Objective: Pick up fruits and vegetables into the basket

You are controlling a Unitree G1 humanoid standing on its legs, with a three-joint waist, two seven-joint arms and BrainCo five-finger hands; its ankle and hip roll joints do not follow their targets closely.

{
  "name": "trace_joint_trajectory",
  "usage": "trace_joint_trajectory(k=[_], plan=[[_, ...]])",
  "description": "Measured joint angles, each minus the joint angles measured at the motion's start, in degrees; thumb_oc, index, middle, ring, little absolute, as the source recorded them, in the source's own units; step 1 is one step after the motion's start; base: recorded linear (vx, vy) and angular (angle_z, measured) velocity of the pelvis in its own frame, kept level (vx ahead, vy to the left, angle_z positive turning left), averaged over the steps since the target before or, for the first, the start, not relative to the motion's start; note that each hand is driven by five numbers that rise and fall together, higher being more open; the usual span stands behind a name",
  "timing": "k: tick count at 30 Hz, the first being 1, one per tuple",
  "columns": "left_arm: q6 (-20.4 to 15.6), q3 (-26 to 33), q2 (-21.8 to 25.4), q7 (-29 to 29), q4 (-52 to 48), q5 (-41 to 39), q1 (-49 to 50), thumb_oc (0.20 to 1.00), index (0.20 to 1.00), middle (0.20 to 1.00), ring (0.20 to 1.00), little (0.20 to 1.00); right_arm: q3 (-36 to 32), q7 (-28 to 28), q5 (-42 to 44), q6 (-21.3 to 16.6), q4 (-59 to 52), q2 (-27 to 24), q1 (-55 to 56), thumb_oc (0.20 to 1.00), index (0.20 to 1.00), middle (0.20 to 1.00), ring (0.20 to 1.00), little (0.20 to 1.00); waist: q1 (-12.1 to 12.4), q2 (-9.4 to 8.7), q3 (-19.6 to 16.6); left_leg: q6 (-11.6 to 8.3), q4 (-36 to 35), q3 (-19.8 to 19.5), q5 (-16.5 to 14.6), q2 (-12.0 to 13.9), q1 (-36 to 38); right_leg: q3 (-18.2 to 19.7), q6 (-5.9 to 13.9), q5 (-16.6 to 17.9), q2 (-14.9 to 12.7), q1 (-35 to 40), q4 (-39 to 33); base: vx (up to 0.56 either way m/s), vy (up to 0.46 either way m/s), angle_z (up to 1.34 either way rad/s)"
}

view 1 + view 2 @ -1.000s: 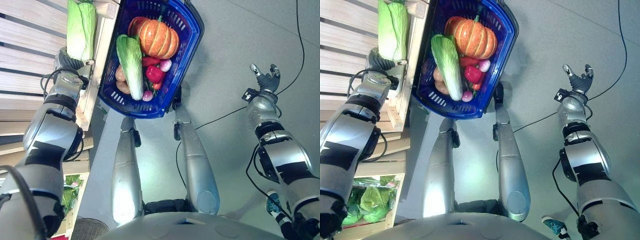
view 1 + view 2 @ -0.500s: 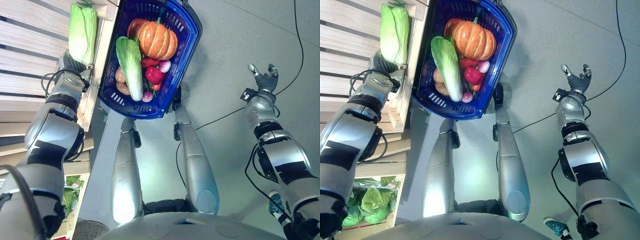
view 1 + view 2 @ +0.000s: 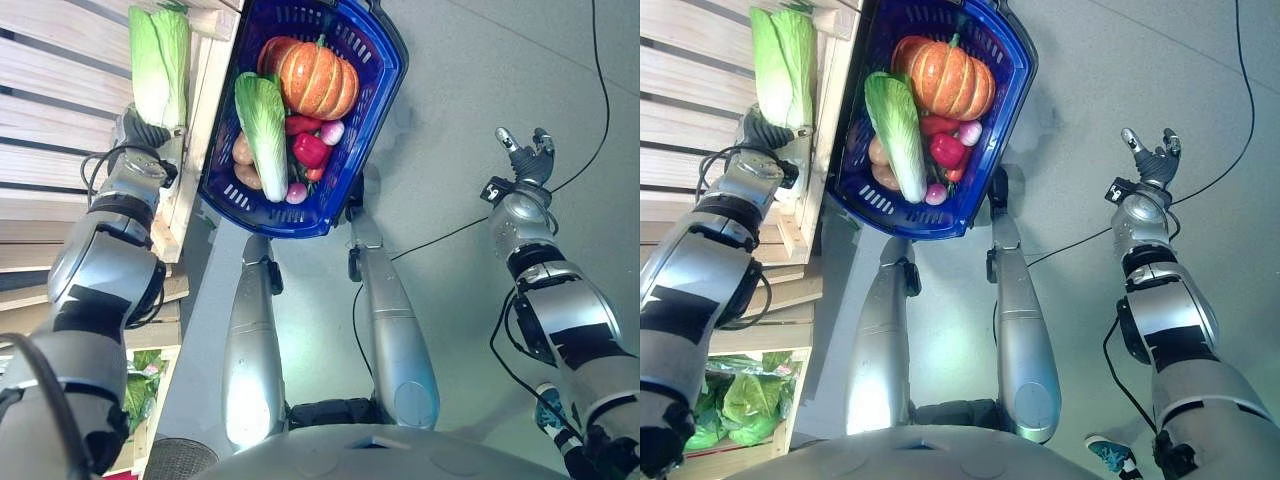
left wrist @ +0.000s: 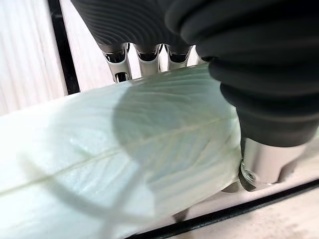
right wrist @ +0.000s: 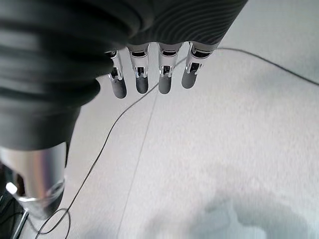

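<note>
wooden slats (image 3: 50,100); left robot hand (image 3: 140,131) grips cabbage (image 3: 158,62); right robot hand (image 3: 1150,160) spread, empty; no legible writing.

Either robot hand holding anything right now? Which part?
The left robot hand grips a napa cabbage by its lower stem end, over the wooden shelf. The right robot hand is open and holds nothing.

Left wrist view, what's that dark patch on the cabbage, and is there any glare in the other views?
Left wrist view: a soft shadow on the cabbage held by the left hand. Left eye view: bright glare on the wooden slats. Right wrist view: right hand over floor with soft shadows.
</note>
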Motion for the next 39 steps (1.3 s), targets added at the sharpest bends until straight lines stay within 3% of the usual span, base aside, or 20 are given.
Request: trace_joint_trajectory(k=[6,12,20,29,39], plan=[[-9.22,4.25,-0.08,6.55,-3.4,-5.67,6.03,0.2,0.2,0.2,0.2,0.2,2.07,5.19,3.04,-1.62,-5.42,1.31,1.63,1.0,1.0,1.0,1.0,1.0,0.48,0.01,0.0,-0.01,-0.22,-0.39,0.01,-0.1,0.5,-0.26,-0.02,0.01,-0.1,0.61,-0.02,-0.02,-0.012,0.01],[-15.43,8.5,-0.37,14.06,-13.24,-5.41,13.56,0.2,0.2,0.2,0.2,0.2,2.05,5.92,4.33,-2.75,-12.59,3.11,4.41,1.0,1.0,1.0,1.0,1.0,1.4,0.04,0.02,0.01,-1.83,-0.97,0.92,-0.48,1.02,-1.01,-0.02,0.0,-0.54,1.0,-0.69,-0.03,-0.029,0.06],[-20.79,9.18,-1.57,24.49,-36.25,10.11,20.57,0.2,0.2,0.2,0.2,0.2,2.04,6.5,5.95,-2.73,-30.71,4.11,11.93,1.0,1.0,1.0,1.0,1.0,3.08,0.06,0.08,0.03,-3.18,-1.7,1.74,-0.79,2.4,-1.67,0.26,-0.22,-0.85,2.31,-1.01,-0.03,-0.023,0.05],[-22.47,7.61,-1.28,24.57,-43.14,19.4,20.38,0.2,0.2,0.2,0.2,0.2,1.64,12.44,10.57,-1.99,-38.95,4.38,12.57,1.0,1.0,1.0,1.0,1.0,3.03,0.12,0.12,-0.15,-4.5,-1.54,2.35,-0.68,3.15,-1.73,0.03,0.03,-0.75,2.57,-1.6,0.0,0.001,0.0],[-23.0,1.9,2.4,15.04,-50.75,21.59,18.76,0.2,0.2,0.2,0.2,0.2,3.76,17.66,10.01,3.82,-50.21,4.41,13.95,1.0,1.0,1.0,1.0,1.0,3.36,0.13,0.14,-0.09,-5.31,-1.35,2.44,-0.69,4.53,-1.71,0.08,-0.01,-0.81,3.56,-1.71,0.0,0.0,0.0]])
